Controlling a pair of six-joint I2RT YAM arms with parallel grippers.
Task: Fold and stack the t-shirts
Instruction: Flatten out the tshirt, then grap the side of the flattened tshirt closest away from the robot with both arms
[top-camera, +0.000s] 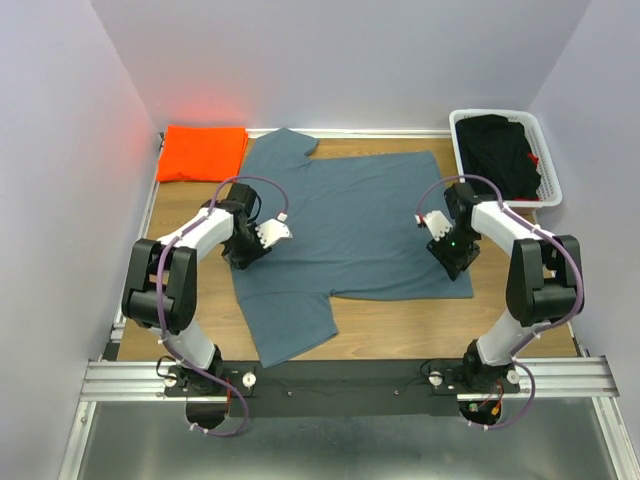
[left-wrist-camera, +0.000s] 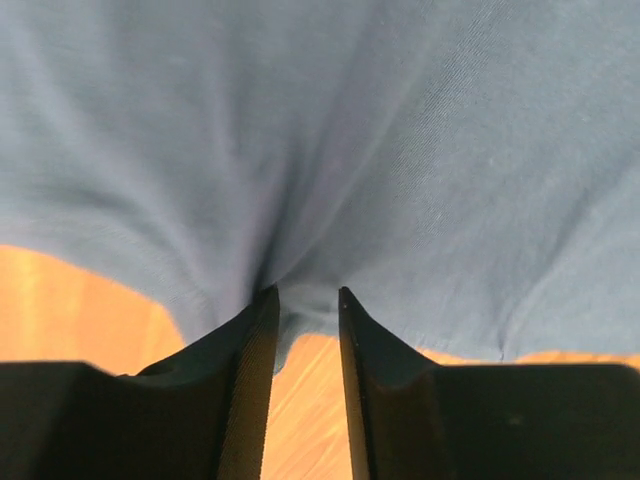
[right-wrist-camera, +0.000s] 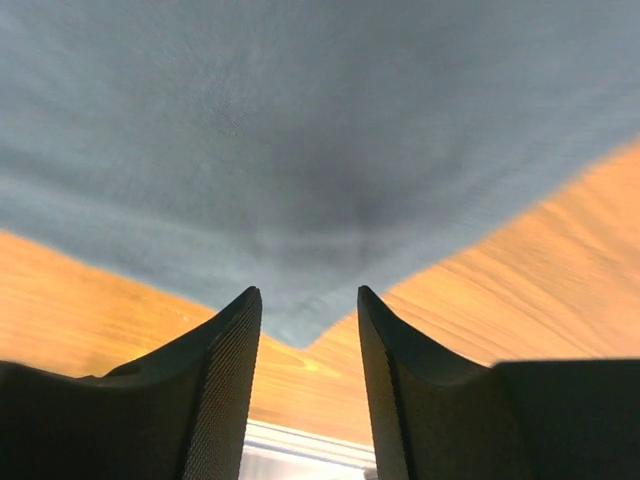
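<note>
Looking down from the top view, I see the blue-grey t-shirt spread flat across the middle of the counter, with one sleeve toward the upper left of the frame and the other toward the lower left. The orange t-shirt lies folded in the upper left corner, just beside the upper sleeve. A white basket at the upper right holds dark clothes. My left pincer sits low at the shirt's left edge, its fingers partly open and not gripping the cloth, which puckers toward them. My right pincer stands apart at the shirt's lower right corner, which lies flat between its fingers.
</note>
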